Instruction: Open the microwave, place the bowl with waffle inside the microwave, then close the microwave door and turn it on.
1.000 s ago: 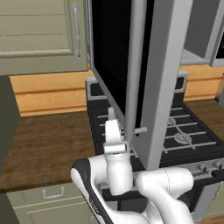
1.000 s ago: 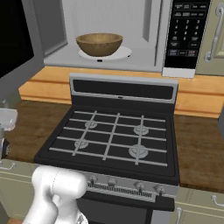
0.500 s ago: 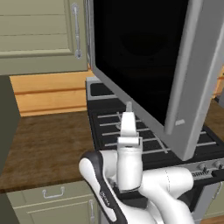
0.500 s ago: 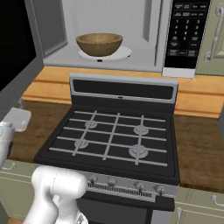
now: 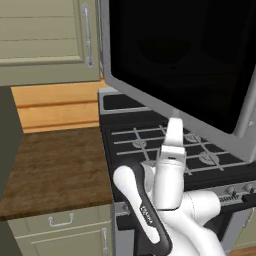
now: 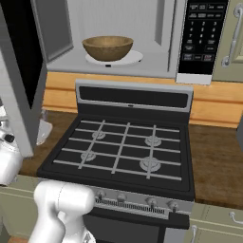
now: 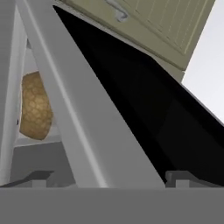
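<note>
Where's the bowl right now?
The bowl sits on the white turntable inside the open microwave, above the stove; the right base view shows it upper centre-left, left of the control panel.

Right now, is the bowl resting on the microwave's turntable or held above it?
Touching. In the right base view the bowl with waffle sits directly on the white turntable inside the microwave, with no gap under its base.

Beige cabinets (image 5: 45, 40), wooden counter (image 5: 55, 165), black stove (image 6: 123, 152)
</note>
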